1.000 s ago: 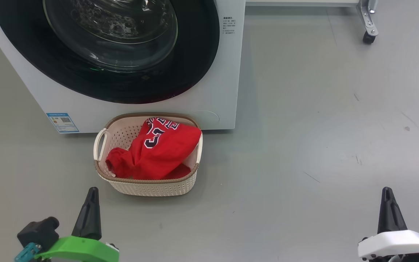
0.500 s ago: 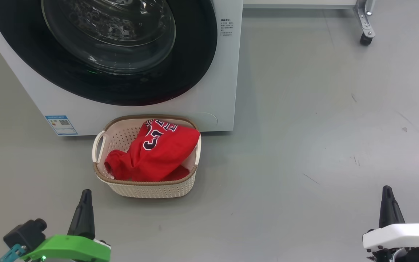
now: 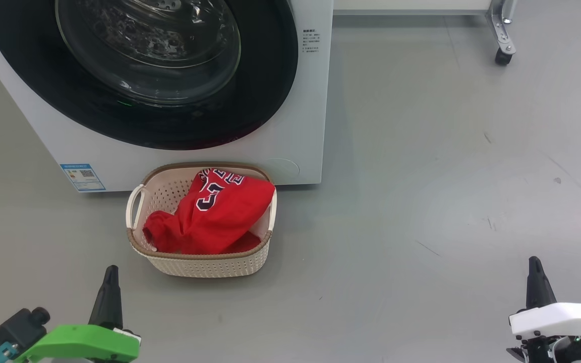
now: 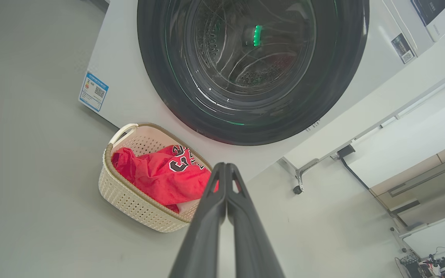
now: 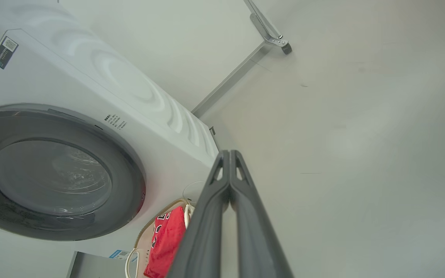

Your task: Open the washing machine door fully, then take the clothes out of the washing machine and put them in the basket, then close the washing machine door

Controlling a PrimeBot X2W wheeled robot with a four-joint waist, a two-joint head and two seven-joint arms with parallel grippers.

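Left of centre frame, the clothes point(image 3: 210, 214) lie heaped in the basket point(image 3: 205, 264), parked on the floor just below the washing machine door point(image 3: 260, 101) for a short drop. That door, upper left, looks shut. My left hand point(image 3: 110, 275) and right hand point(image 3: 535, 264) sit at the bottom corners, fingers pressed together and empty, so I judge the job done.

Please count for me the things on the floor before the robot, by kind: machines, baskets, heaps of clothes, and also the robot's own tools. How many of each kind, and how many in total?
Washing machine: 1
Basket: 1
Heap of red clothes: 1 (separate pieces cannot be told)
Tools: 2, the left tool and the right tool, both shut
Total: 5
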